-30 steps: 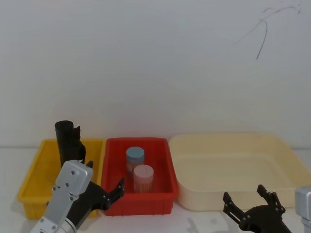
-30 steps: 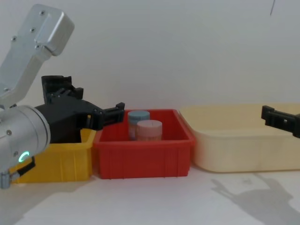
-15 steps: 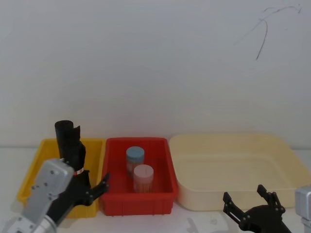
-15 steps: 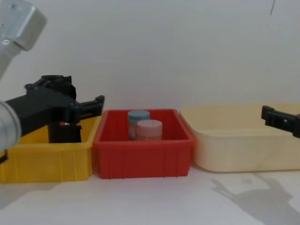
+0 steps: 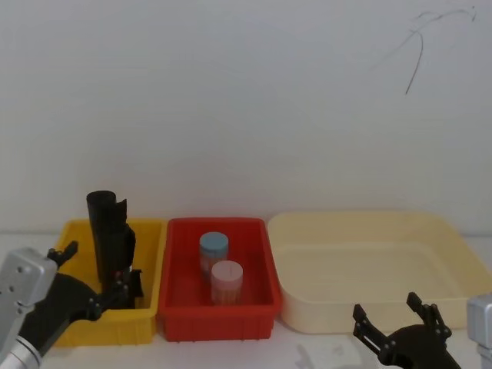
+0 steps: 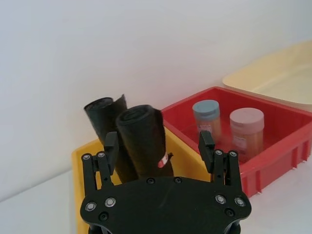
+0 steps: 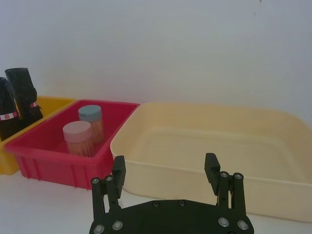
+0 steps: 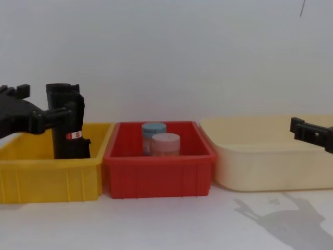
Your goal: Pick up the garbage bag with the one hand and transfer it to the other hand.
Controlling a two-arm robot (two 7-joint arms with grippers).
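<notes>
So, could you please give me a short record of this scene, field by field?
garbage bag: thick black plastic roll with a red-and-white label, upright in the yellow plastic bin, beside a similar black roll
left gripper: open, facing the garbage bag, not closed on it
right gripper: open, low before the cream plastic tray
red plastic bin: holds a blue-lidded jar and a pink-lidded jar
transfer: not yet begun

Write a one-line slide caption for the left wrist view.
Open left hand faces the labelled garbage bag standing in the yellow bin beside a similar black roll.
</notes>
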